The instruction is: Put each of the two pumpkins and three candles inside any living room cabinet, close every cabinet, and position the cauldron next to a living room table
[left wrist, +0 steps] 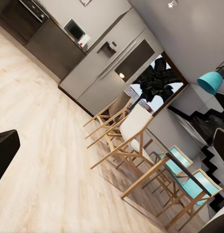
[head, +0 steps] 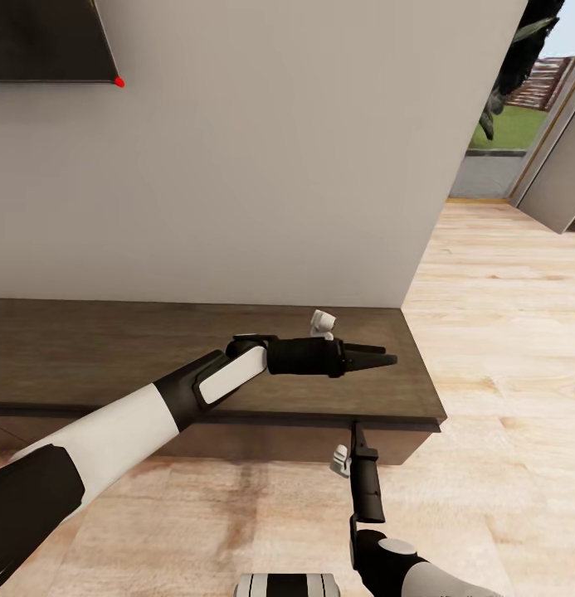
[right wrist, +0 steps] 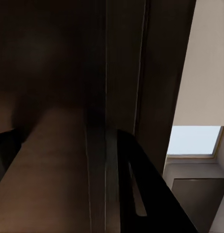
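The cabinet (head: 113,352) is a long, low dark brown unit against the white wall, and its top is bare. My left gripper (head: 387,358) hovers just above the right part of that top, pointing right, open and empty; one dark finger (left wrist: 5,150) shows in the left wrist view. My right gripper (head: 355,429) points up at the cabinet's front edge, just under the top's lip, open. The right wrist view sits very close to the dark wood (right wrist: 68,73), with a finger (right wrist: 141,194) beside it. Pumpkins, candles and cauldron are out of view.
A black TV (head: 46,37) hangs on the wall at upper left. Light plank floor (head: 503,332) runs to the cabinet's right toward an opening onto a garden. The left wrist view looks across to a grey kitchen with a fridge (left wrist: 112,63) and wooden chairs (left wrist: 141,141).
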Robot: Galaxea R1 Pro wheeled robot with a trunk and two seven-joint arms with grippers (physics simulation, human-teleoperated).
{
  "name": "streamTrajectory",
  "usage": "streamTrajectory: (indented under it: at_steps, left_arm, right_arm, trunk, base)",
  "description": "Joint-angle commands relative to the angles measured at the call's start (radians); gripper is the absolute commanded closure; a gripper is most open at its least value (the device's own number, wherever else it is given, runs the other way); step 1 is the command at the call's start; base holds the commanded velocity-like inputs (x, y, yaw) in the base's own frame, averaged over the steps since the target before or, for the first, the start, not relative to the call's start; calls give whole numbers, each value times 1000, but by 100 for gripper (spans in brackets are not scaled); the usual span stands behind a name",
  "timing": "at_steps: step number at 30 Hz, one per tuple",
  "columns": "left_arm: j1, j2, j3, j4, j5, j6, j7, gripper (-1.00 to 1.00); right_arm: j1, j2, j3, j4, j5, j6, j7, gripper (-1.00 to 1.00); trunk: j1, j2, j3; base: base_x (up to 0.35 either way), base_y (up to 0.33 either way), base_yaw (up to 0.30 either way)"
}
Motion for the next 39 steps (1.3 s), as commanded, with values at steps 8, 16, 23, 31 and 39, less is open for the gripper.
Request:
streamTrajectory:
  at_steps: [8, 16, 23, 31, 39]
  left_arm:
    - [0, 0, 0, 1, 0, 0, 0, -100]
    - [0, 0, 0, 2, 0, 0, 0, -100]
    - [0, 0, 0, 2, 0, 0, -1, -100]
    - [0, 1, 0, 2, 0, 0, -1, -100]
    - [1, 1, 0, 4, 0, 0, -1, -100]
  right_arm:
    - [-4, -1, 9, -7, 5, 3, -4, 100]
    - [-4, 2, 10, -7, 5, 2, -5, 100]
    - [-4, 4, 11, -7, 5, 3, -4, 100]
    - [-4, 3, 11, -8, 7, 0, -6, 100]
    - [-4, -1, 12, -9, 7, -2, -32, 100]
  trunk:
    - [0, 0, 0]
    - [0, 0, 0]
    - [0, 0, 0]
    - [0, 0, 0]
    - [0, 0, 0]
  base:
    - [0, 0, 0]
    - [0, 0, 0]
    - [0, 0, 0]
    - [-93, 0, 0]
    - [-13, 0, 0]
